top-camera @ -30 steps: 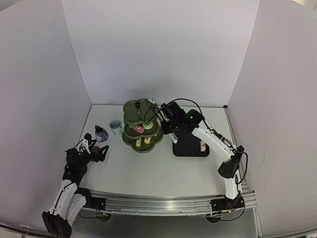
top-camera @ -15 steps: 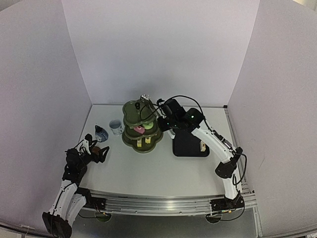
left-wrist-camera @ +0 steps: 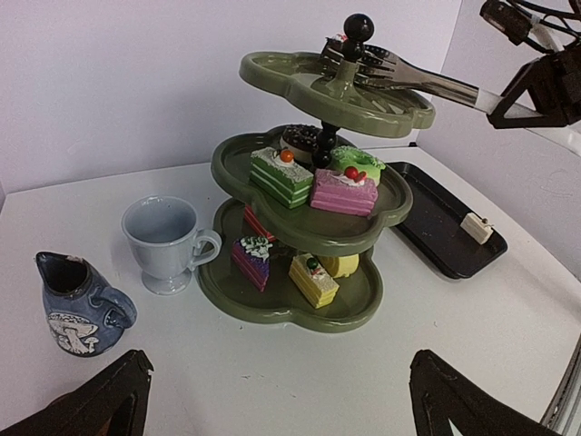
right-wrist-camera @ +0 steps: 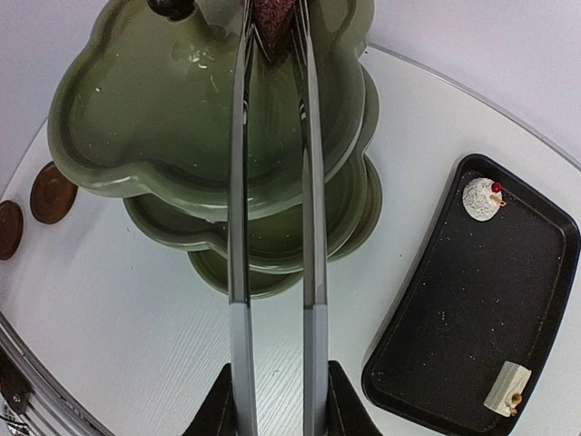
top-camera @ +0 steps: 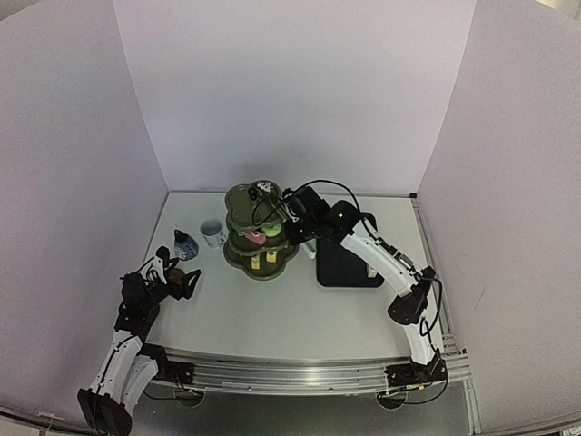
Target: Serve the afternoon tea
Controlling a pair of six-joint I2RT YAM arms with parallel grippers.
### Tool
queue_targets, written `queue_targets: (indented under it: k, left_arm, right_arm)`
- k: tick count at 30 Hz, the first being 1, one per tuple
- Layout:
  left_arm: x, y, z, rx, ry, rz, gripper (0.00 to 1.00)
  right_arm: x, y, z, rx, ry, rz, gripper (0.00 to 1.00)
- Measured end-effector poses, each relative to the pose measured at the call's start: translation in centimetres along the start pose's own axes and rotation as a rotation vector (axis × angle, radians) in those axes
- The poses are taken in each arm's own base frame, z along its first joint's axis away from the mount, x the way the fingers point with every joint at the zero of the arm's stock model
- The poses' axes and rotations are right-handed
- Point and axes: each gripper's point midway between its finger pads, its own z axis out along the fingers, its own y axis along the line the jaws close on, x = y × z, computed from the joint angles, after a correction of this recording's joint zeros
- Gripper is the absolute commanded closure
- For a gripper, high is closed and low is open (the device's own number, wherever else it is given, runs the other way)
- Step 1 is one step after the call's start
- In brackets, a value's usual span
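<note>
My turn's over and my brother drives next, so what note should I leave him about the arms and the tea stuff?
Left gripper: open, empty, near the two brown coasters.
Right gripper: shut on the metal tongs, which pinch a small brown cake over the top tier of the green stand.
Done: cakes sit on the middle and bottom tiers.
Left: drop this cake, move two cakes off the black tray, probably set the pale blue cup and mushroom jug on coasters.
</note>
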Motion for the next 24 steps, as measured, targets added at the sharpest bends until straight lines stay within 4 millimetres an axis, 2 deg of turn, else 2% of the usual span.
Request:
queue_targets:
  k: [6, 15, 24]
  left_arm:
    - [0.0, 0.0, 0.0, 0.0, 0.0, 0.002, 0.0]
    - [0.0, 0.0, 0.0, 0.0, 0.0, 0.008, 0.0]
    - [0.0, 0.0, 0.0, 0.0, 0.0, 0.019, 0.0]
  right_arm:
    - [0.0, 0.0, 0.0, -0.002, -0.001, 0.006, 0.68]
    - [-0.2, 0.0, -0.7, -0.01, -0.009, 0.012, 0.67]
    - [-0.6, -0.4, -5.3, -0.043, -0.053, 0.042, 0.68]
